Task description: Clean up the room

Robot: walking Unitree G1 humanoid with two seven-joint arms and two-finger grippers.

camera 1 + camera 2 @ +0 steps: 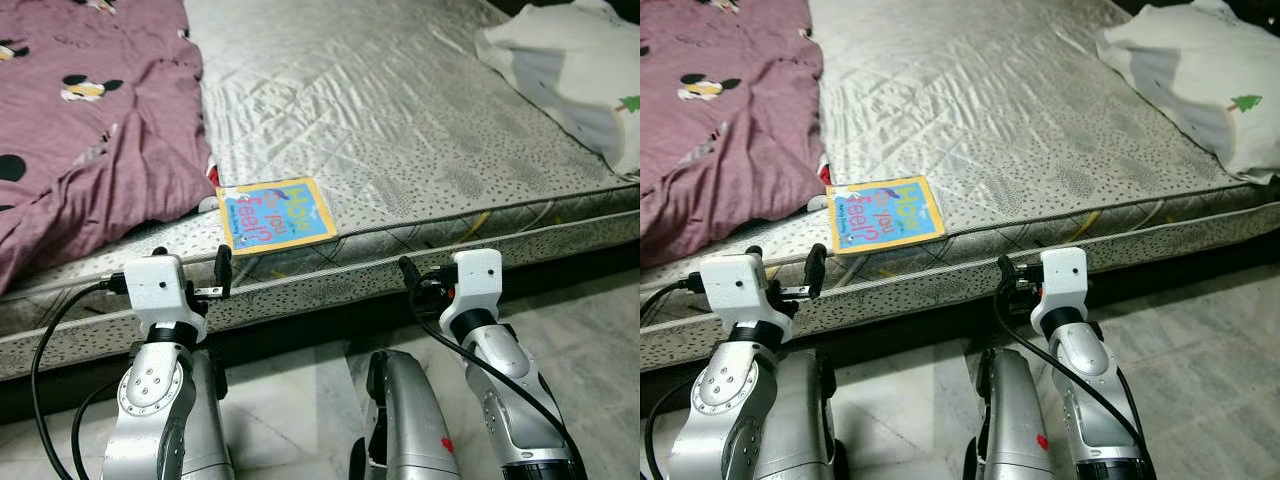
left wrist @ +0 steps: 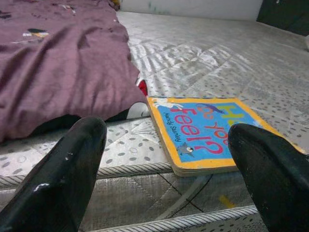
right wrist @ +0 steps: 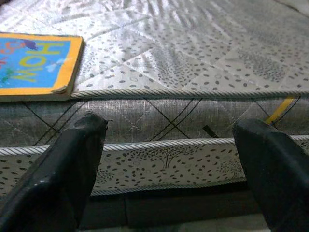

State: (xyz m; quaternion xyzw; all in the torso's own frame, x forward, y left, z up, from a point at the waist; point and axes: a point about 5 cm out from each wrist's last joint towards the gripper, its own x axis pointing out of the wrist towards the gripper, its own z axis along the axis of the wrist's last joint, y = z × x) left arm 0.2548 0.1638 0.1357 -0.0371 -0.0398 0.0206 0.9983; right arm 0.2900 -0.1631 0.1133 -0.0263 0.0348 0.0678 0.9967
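Head view: children's board book [image 1: 275, 213] flat at mattress [image 1: 420, 120] edge, beside purple blanket [image 1: 80, 120]. Both arms raised, level toward mattress side.
Left wrist: left gripper [image 2: 169, 179] fingers apart, book ahead.
Right wrist: right gripper [image 3: 169, 169] spread, empty, facing mattress side.

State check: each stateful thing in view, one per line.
book: closed, flat at the mattress edge, cover up, free
blanket: rumpled, spread over the mattress's left side
pillow: lying at the far right of the mattress
mattress: bare where uncovered
left hand: open, holds nothing, short of the book
right hand: open, holds nothing, facing the mattress side
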